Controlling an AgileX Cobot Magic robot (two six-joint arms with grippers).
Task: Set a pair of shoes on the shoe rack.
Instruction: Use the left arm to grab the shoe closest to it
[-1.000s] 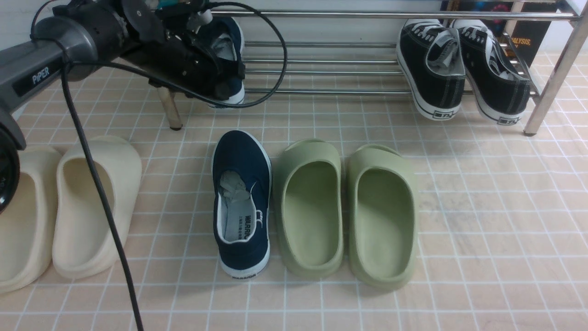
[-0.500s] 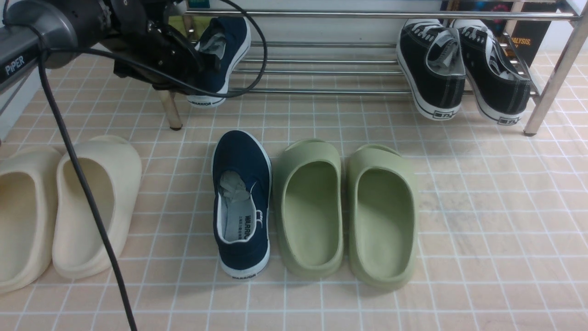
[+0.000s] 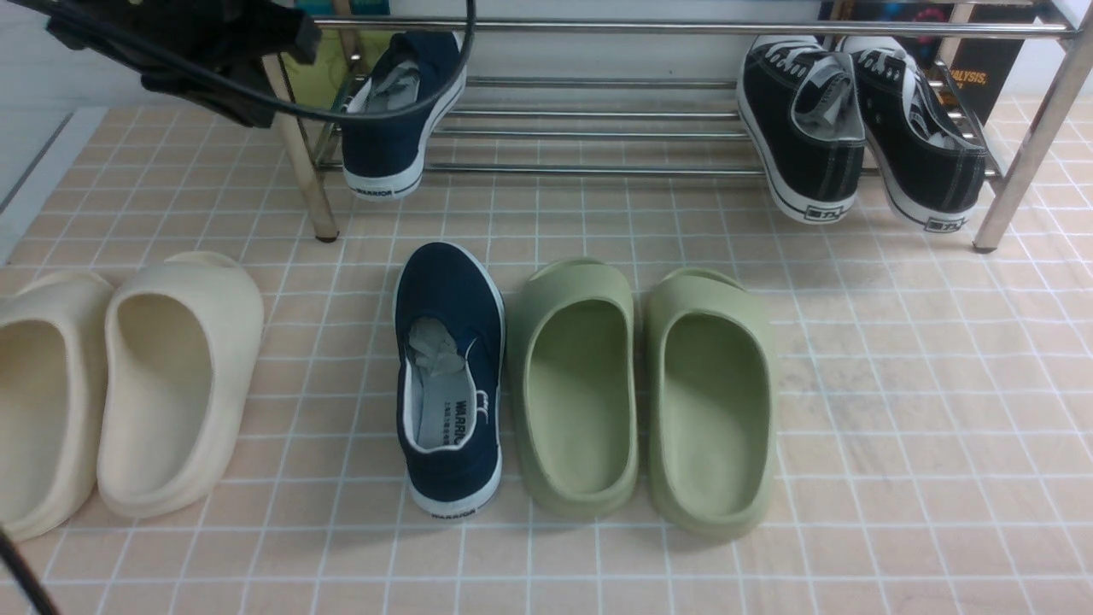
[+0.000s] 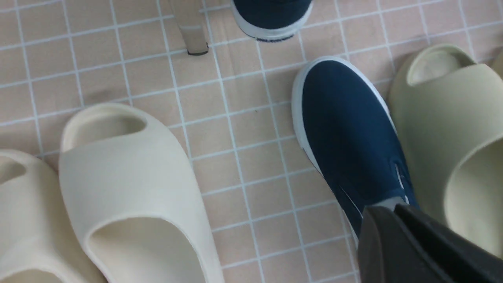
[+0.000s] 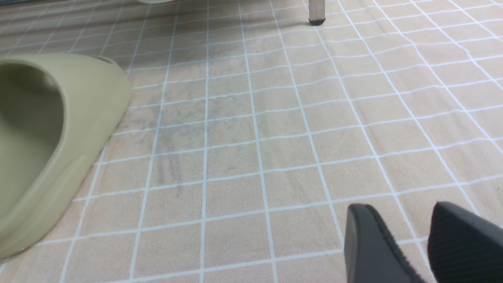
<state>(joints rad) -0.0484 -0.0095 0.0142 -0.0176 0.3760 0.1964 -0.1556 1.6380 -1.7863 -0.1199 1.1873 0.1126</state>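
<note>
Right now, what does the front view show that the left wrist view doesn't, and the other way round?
Only the front view: the black sneakers on the rack and its long bars. Only the left wrist view: the toe holes of the cream slides. Both: the navy shoe on the floor, the heel of the navy shoe on the rack, one rack leg, a green slide.

Bright, soft, even light leaves only faint shadows beside the green slides (image 3: 709,410) and small glare on the shoe rack (image 3: 598,168) tubes, while in the 2 wrist views the near dark fingers (image 5: 369,243) look blurred.
</note>
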